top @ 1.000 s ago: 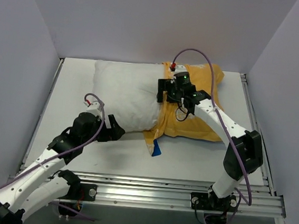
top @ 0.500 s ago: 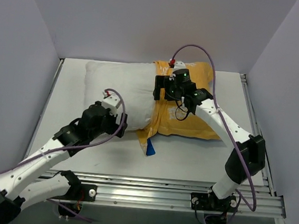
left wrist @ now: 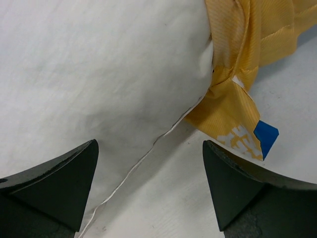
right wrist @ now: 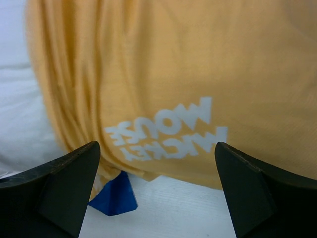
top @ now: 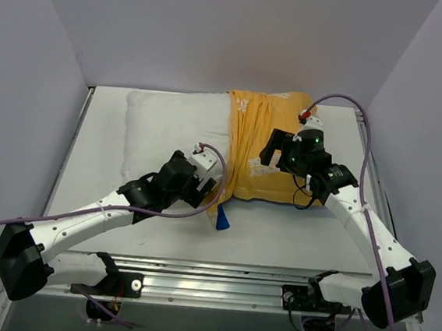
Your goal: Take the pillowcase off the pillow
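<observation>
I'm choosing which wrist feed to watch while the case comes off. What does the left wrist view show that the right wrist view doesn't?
Only the left wrist view: the bare white pillow filling most of the frame, its edge seam against the table, and the pillowcase bunched beside it. Only the right wrist view: the case's broad orange face with white lettering. Both: the turned-up blue corner of the case, and open fingers holding nothing, on the left gripper and the right gripper.

white links (top: 74, 228), black joints (top: 16, 259), purple cables (top: 339, 97), dark wedge fingers (left wrist: 54, 183)
</observation>
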You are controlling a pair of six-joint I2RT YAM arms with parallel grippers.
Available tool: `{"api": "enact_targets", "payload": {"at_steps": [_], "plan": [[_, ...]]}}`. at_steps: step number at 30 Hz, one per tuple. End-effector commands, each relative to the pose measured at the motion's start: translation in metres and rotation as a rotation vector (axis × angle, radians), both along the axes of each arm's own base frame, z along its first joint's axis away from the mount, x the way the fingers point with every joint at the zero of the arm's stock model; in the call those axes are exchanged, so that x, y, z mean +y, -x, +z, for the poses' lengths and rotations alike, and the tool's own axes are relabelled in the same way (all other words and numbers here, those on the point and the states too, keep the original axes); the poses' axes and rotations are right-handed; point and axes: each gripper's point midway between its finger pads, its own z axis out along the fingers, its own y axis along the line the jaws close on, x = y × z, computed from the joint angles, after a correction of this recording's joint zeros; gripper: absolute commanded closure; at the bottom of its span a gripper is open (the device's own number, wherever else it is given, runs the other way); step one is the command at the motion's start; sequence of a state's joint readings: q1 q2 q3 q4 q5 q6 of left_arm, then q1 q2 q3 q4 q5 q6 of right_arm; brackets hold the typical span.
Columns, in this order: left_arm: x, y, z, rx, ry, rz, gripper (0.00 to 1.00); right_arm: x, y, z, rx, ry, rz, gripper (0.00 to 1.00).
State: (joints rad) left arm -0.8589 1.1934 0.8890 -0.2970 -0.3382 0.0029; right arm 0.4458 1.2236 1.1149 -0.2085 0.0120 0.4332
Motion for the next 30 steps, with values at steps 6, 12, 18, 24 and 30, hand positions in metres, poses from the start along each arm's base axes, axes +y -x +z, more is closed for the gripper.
{"api": "enact_targets", "payload": {"at_steps": [6,12,18,24,30], "plan": [[-0.020,-0.003,0.026,-0.097,-0.036,-0.164,0.06,-0.007,-0.043,-0.051,0.117,-0.185,-0.053,0.06],[-0.023,-0.018,0.010,-0.138,-0.167,-0.190,0.06,-0.030,-0.097,-0.048,0.075,-0.207,-0.166,0.06],[-0.027,-0.041,-0.005,-0.207,-0.287,-0.162,0.06,-0.026,-0.114,-0.052,0.079,-0.212,-0.151,0.05],[-0.029,-0.068,-0.023,-0.238,-0.348,-0.048,0.06,-0.017,-0.106,-0.051,0.080,-0.242,-0.092,0.05],[-0.018,-0.089,-0.055,-0.235,-0.483,0.109,0.11,-0.010,-0.097,-0.052,0.086,-0.257,-0.046,0.05]]}}
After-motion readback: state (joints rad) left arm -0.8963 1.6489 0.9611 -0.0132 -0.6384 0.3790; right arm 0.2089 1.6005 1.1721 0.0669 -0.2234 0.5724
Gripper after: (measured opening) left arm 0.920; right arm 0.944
